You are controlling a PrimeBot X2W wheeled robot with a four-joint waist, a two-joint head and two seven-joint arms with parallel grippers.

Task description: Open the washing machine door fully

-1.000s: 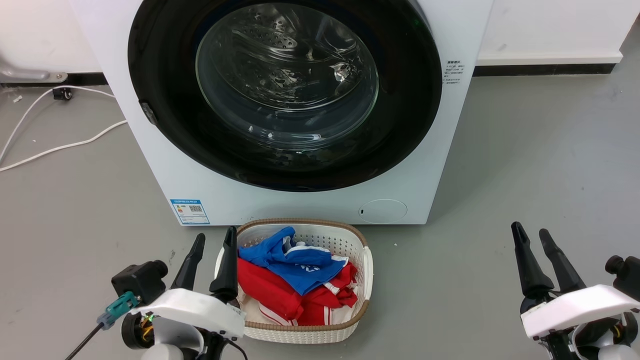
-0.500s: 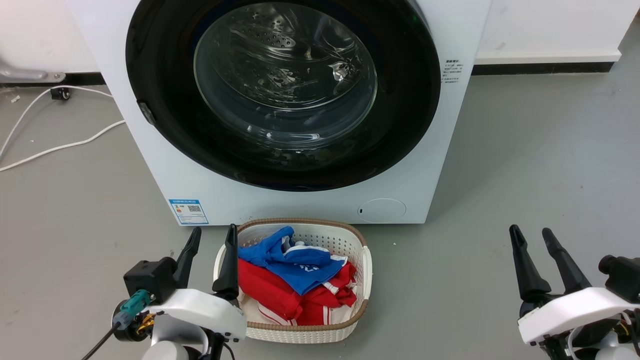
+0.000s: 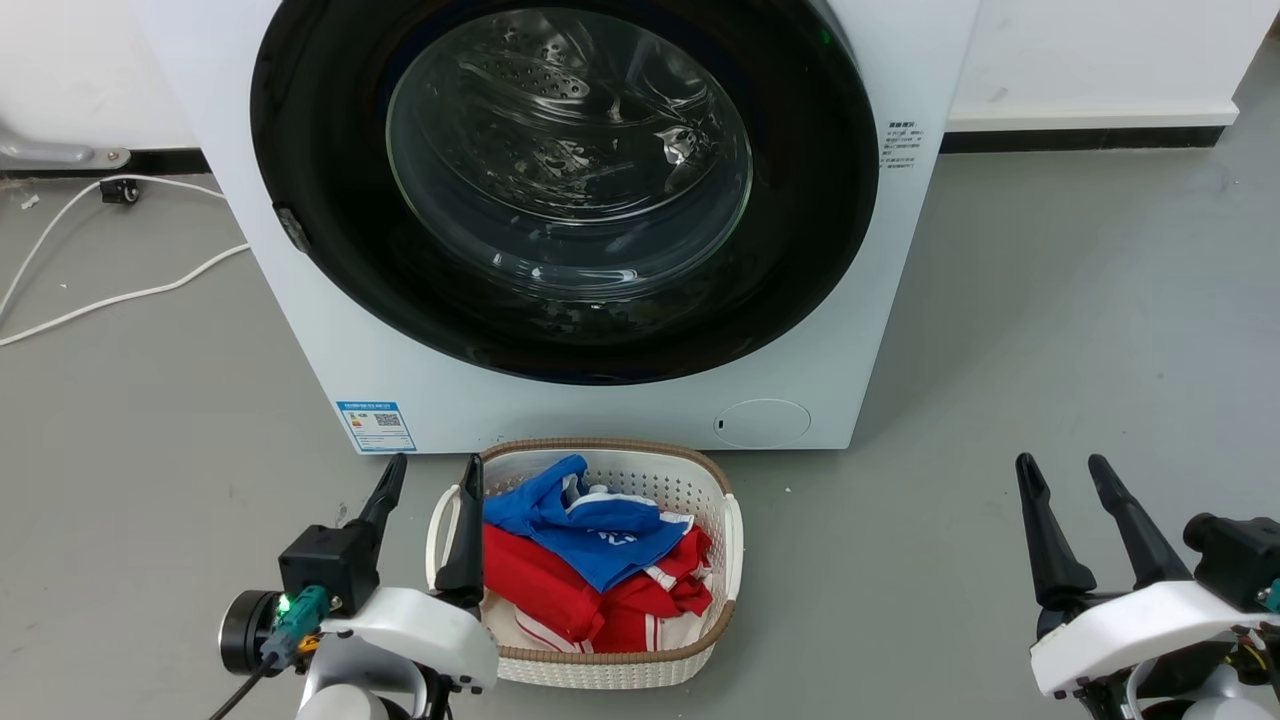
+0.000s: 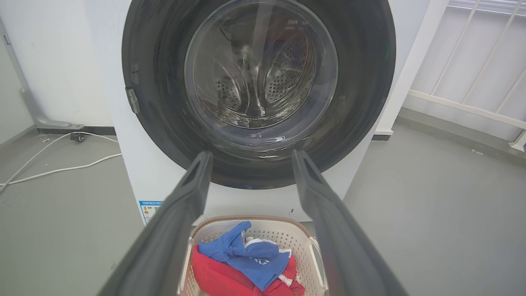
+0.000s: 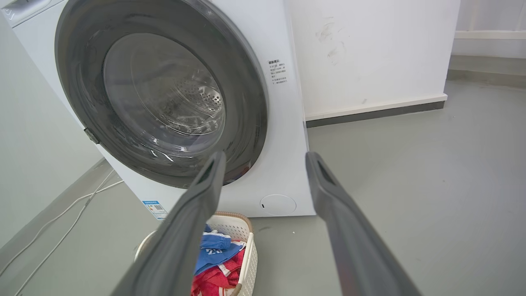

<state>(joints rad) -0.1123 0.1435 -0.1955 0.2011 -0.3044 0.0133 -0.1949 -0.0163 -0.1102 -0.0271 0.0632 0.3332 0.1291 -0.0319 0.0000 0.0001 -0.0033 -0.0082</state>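
The washing machine door is a big glossy black ring around a bulging glass window, lying flat against the white machine. A small grey latch tab sits on its left rim. The door fills the top of the left wrist view, and the door shows at an angle in the right wrist view. My left gripper stands open at the lower left, well short of the door. My right gripper stands open at the lower right, holding nothing.
A white laundry basket with blue and red clothes stands on the grey floor right in front of the machine, beside my left gripper. A small round white flap is low on the machine front. White cables trail on the floor at the left.
My left arm has swung its wrist slightly, the camera block shifting right and lower; the fingers stay open near the basket. The right gripper has barely moved.
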